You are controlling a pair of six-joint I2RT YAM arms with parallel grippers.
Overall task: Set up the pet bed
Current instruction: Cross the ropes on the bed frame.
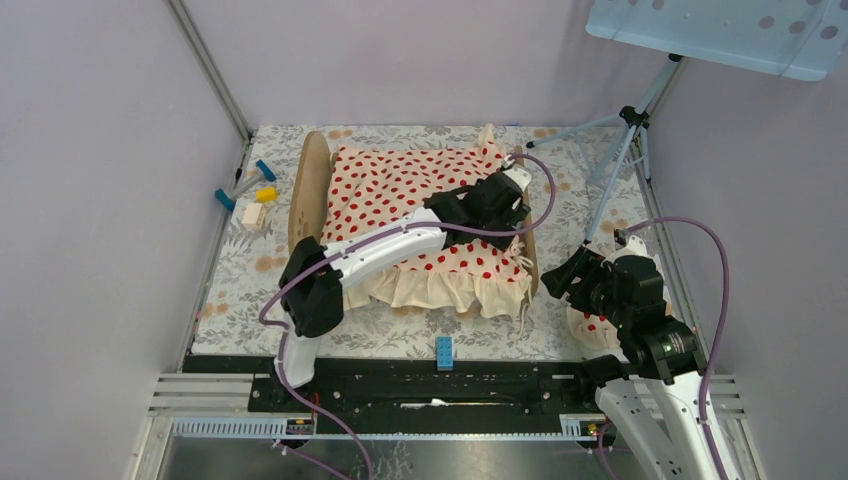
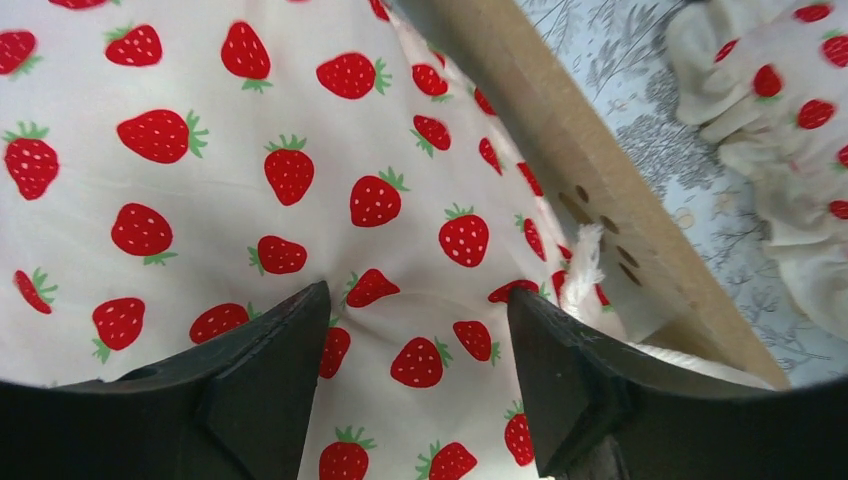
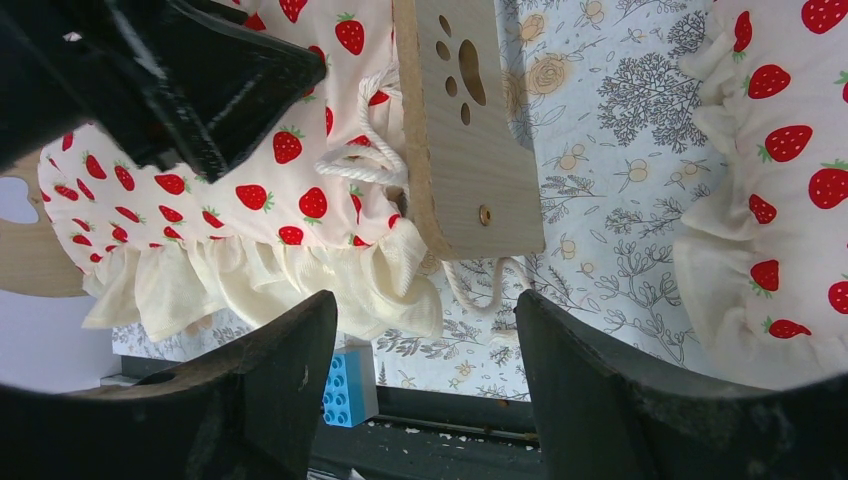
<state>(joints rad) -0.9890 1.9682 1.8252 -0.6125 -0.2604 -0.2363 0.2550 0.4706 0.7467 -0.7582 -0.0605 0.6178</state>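
Both empty, fingers (image 2: pixel 270 380) apart: my left gripper (image 2: pixel 420 300) hovers over the pet bed (image 1: pixel 312 190), covered by its strawberry blanket (image 2: pixel 200 150). My right gripper (image 3: pixel 425 305) hangs just beside the bed's paw-print end board (image 3: pixel 465 150).

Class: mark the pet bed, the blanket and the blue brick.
pet bed (image 3: pixel 470 170): right wrist view, wooden end board.
blanket (image 1: pixel 400 185): top external view, spotted middle.
blue brick (image 1: pixel 443 352): top external view, top face.
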